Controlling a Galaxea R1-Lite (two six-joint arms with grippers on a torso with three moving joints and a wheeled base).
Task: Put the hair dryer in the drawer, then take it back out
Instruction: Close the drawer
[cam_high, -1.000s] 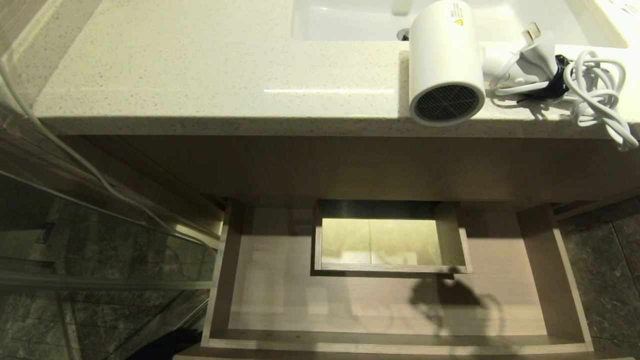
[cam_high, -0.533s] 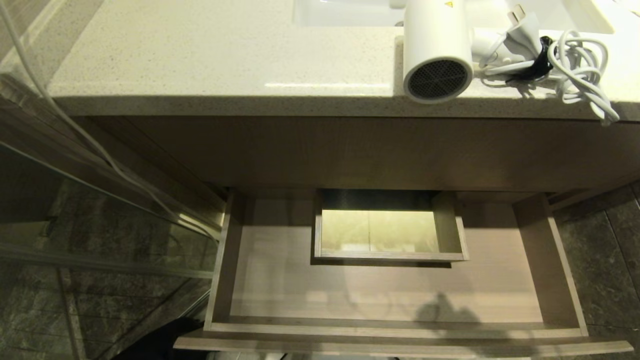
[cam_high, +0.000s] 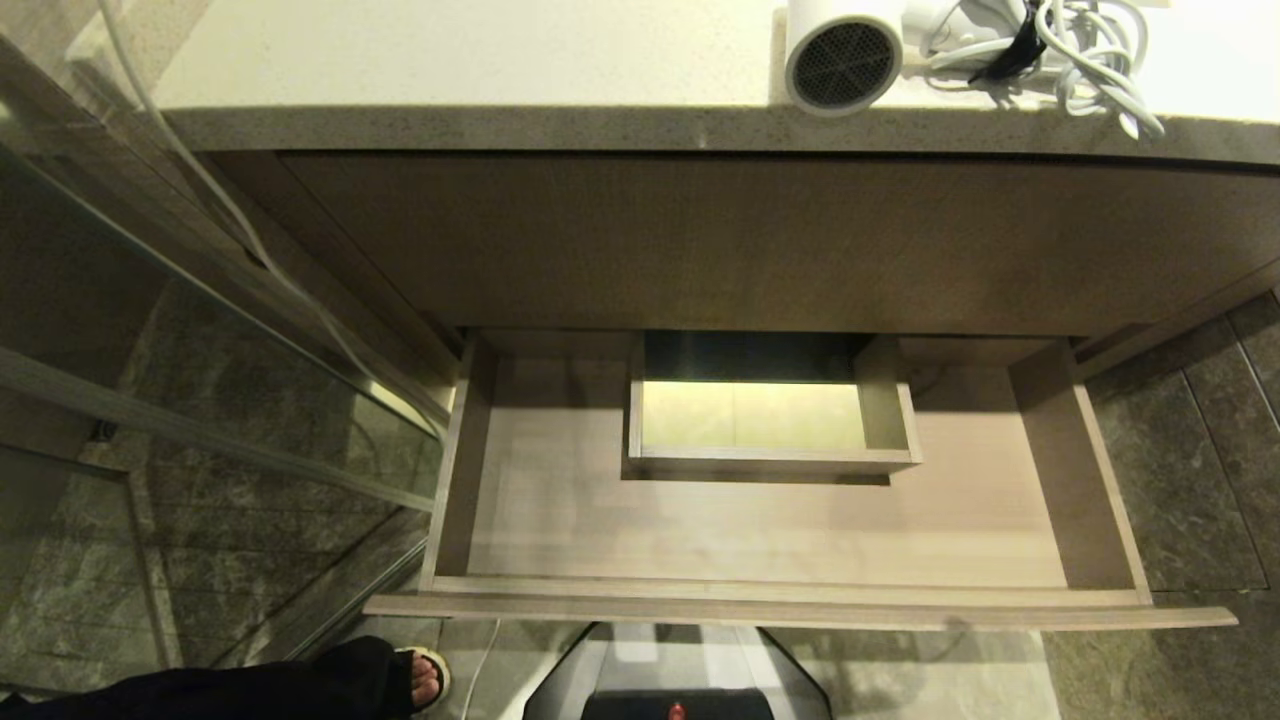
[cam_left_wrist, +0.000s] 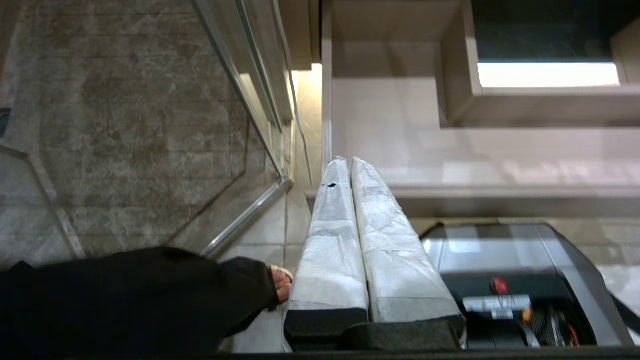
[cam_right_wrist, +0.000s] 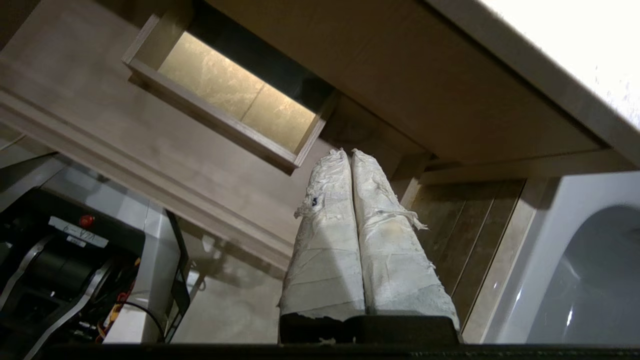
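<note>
Hair dryer (cam_high: 843, 55) back on counter (cam_high: 450, 60), drawer (cam_high: 780, 530) bare. Camera dipped lower. Right gripper (cam_right_wrist: 346, 152) and left gripper (cam_left_wrist: 345, 161) pressed together, holding nothing.

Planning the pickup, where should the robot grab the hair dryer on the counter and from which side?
Probably grip the hair dryer across its round barrel, coming down from above: it lies on the countertop with the grille facing the front edge, and its handle side is tangled with the coiled cord.
</note>
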